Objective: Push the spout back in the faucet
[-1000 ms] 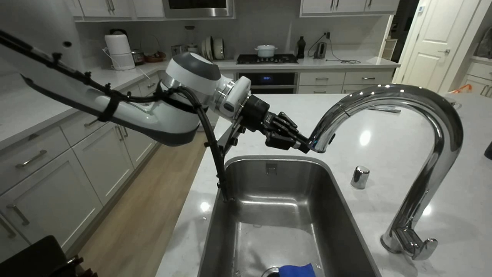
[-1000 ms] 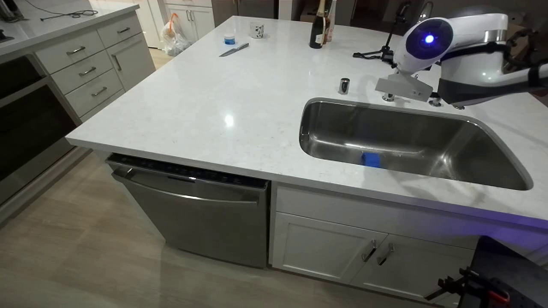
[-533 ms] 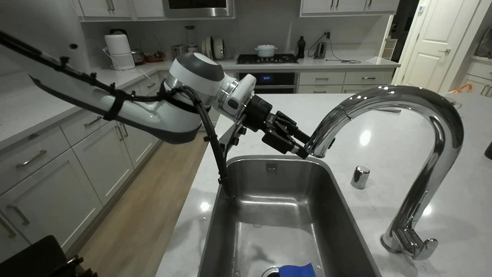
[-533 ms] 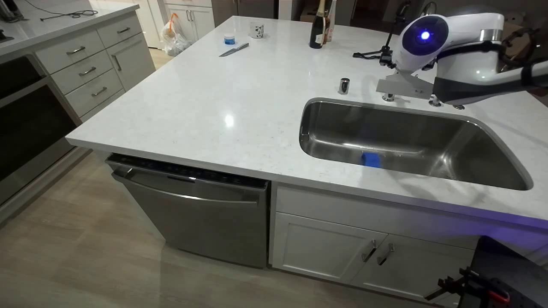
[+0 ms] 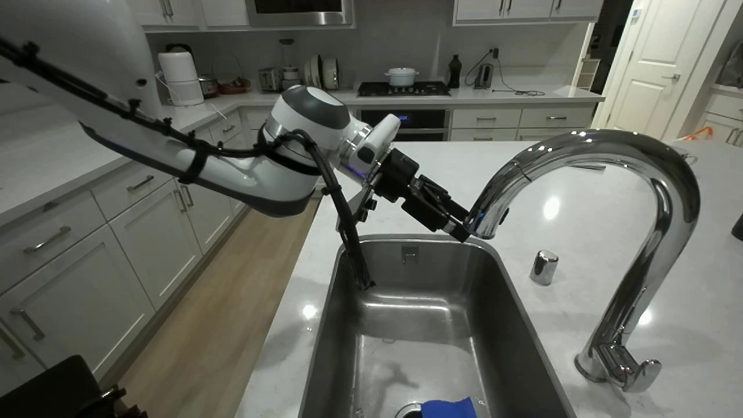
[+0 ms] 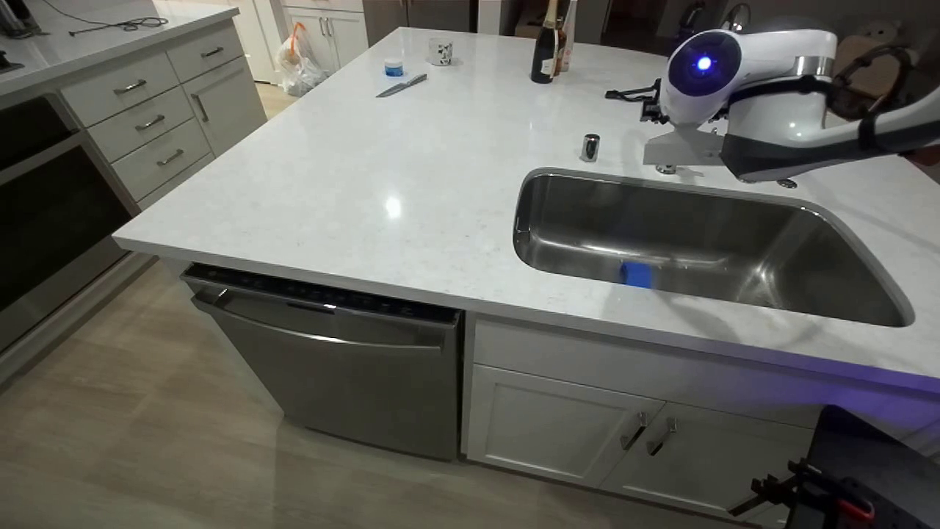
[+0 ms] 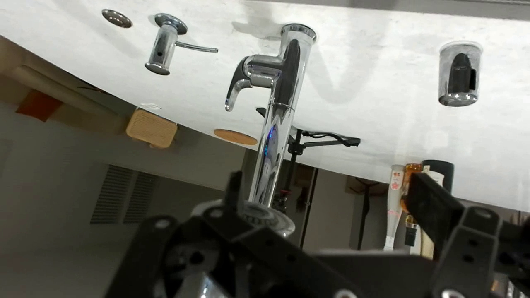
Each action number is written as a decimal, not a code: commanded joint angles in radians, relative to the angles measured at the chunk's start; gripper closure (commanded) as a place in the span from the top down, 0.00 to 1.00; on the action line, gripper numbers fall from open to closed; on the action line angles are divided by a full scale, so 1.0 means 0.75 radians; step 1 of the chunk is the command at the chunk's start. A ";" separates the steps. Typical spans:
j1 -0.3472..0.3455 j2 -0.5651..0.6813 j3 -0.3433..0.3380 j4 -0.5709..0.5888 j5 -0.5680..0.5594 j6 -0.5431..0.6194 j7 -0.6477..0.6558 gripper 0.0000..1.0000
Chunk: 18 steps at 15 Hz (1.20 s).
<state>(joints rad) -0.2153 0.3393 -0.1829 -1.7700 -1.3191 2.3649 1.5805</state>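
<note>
The chrome faucet [image 5: 650, 273] arches over the sink, and its spout [image 5: 487, 212] forms the tip, with only a thin seam line where it meets the tube. My gripper [image 5: 462, 223] is right at the spout's lower end; whether it touches cannot be told. In the wrist view my gripper [image 7: 327, 178] stands open, its fingers wide apart and the faucet's tube visible between them. One finger [image 7: 234, 190] overlaps the face of the spout [image 7: 279, 221], partly hiding it; the tube of the faucet [image 7: 290, 74] runs behind. In an exterior view the arm [image 6: 778, 125] hides most of the faucet and gripper.
Below is the steel sink [image 5: 400, 313] with a blue cloth [image 5: 447, 408] by its drain. A small chrome knob [image 5: 544, 267] and a soap dispenser [image 7: 162, 49] stand on the counter. Farther off are bottles [image 6: 547, 44], a knife [image 6: 402, 86] and a black tripod [image 7: 296, 145].
The gripper's fingers have spread apart. In an exterior view the arm has shifted right, and the spout's tip sits slightly lower than one second ago.
</note>
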 commanded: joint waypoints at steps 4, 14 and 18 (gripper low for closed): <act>0.018 0.070 -0.008 0.122 -0.001 -0.051 -0.185 1.00; 0.008 0.199 0.010 0.213 0.258 -0.099 -0.647 1.00; 0.008 0.248 -0.002 0.245 0.376 -0.089 -0.806 1.00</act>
<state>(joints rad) -0.2116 0.4941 -0.1816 -1.6291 -1.0986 2.3225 1.0713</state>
